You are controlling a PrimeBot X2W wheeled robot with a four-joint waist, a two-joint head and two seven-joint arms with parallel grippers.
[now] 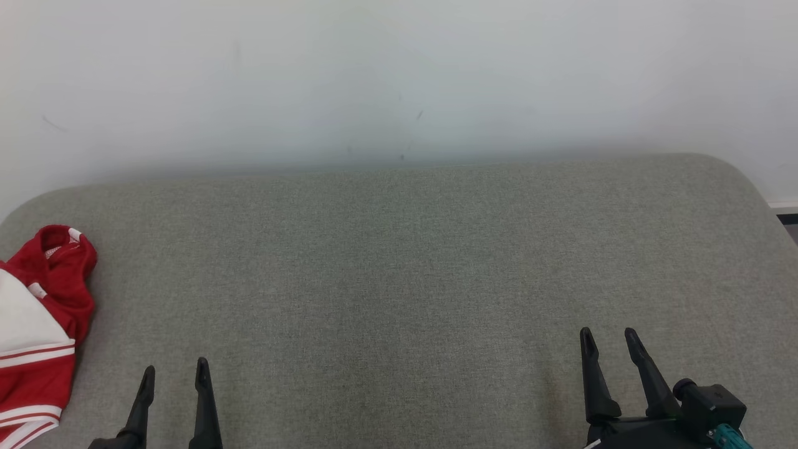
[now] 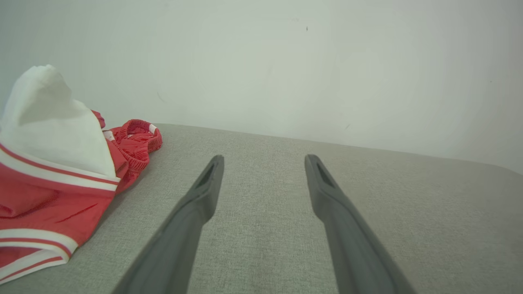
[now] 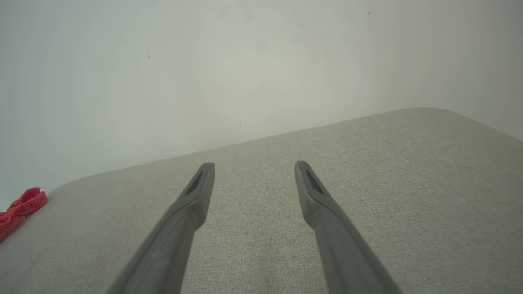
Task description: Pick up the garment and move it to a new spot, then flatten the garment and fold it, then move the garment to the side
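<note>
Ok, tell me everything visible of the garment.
The garment is red with a white panel and white-and-red striped bands, in thin fabric with a gathered, ribbed red opening. It lies crumpled in a heap at the left end of the grey cushion, partly cut off by the frame. Where visible, only the cushion touches it.

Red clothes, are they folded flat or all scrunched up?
Scrunched up: the red clothes lie in a lumpy, wrinkled heap on the grey cushion, not spread flat.
</note>
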